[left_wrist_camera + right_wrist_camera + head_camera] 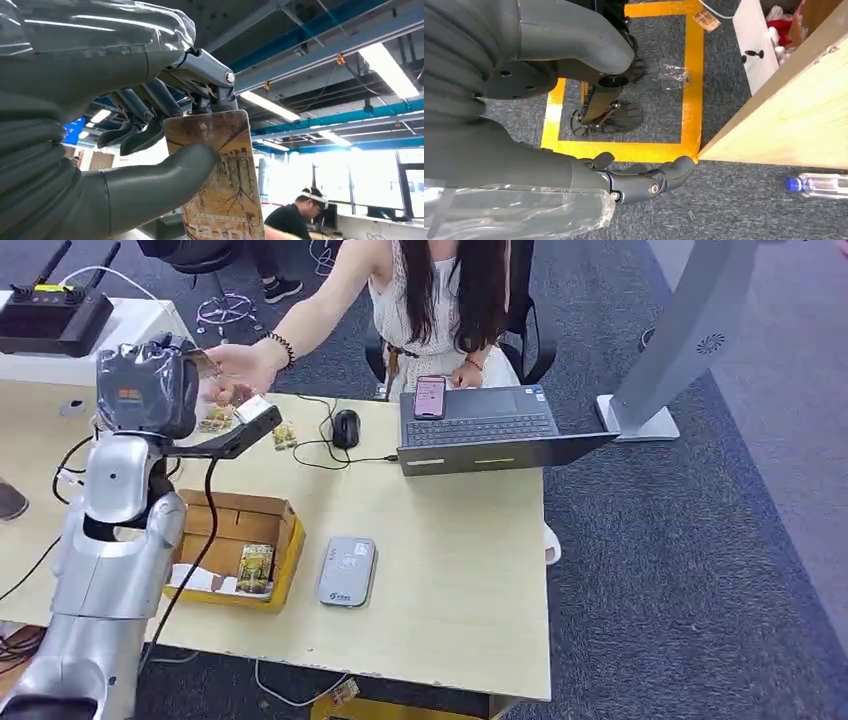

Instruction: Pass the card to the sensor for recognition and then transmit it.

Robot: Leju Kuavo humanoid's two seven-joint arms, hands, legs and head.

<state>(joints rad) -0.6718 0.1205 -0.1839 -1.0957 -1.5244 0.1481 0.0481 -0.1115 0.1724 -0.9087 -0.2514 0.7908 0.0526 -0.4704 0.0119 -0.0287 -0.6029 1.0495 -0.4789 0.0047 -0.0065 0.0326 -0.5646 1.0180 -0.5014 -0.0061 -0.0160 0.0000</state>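
One card (220,170) is all I'm dealing with, and it looks thin, light, stiff and probably glossy, so my guess is it could slide or twist out if I go loose. Best hold, I'd say, is flat faces between thumb and fingers near one short end, leaving the rest free for someone to take.

Head view: my left hand (150,385) is raised at the far left of the table (450,580), wrapped in clear plastic. A person's hand (240,368) is reaching in right by it, close to touching. Can make out just the card's edge from up here. The grey reader (346,571) sits flat on the near side, just right of the cardboard box (250,525), well apart from my hand. A laptop (490,430) sits further right.

Left wrist view: thumb pressed across one face of the card, darker fingers (150,100) curled behind its top edge. So I'm closed on it, pinching the upper part, lower part sticking out free.

Right wrist view: my right hand (634,177) hangs down beside the table over grey carpet, fingers loosely curled, holding nothing. A water bottle (819,185) lies on the floor.
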